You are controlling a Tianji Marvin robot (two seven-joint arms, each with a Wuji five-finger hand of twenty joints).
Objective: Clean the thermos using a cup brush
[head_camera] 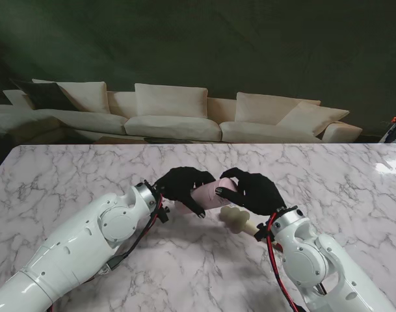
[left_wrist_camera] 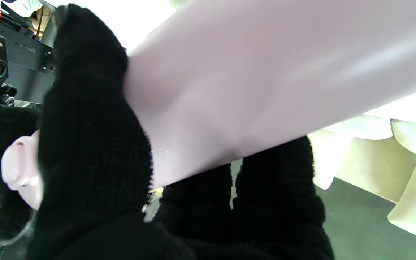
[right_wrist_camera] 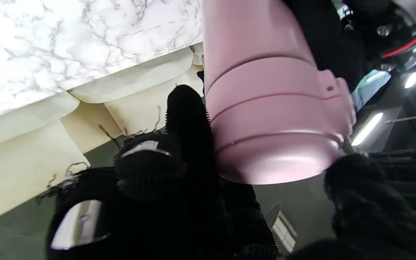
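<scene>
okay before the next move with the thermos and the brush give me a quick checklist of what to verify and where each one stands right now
1. Left hand wrapped around the thermos body: ok.
2. Thermos lifted clear of the table: ok.
3. Right hand fingers at the thermos lid end: ok.
4. Lid off so the brush can enter: not ok, the lid is still on.
5. Cup brush lying on the table near the right wrist: ok.
6. Brush in a hand: not ok.

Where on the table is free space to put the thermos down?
Bare marble lies between the left hand and the left edge, and again from the right hand to the right edge. The middle is crowded: both hands hold the thermos, with the cup brush just nearer to me.
</scene>
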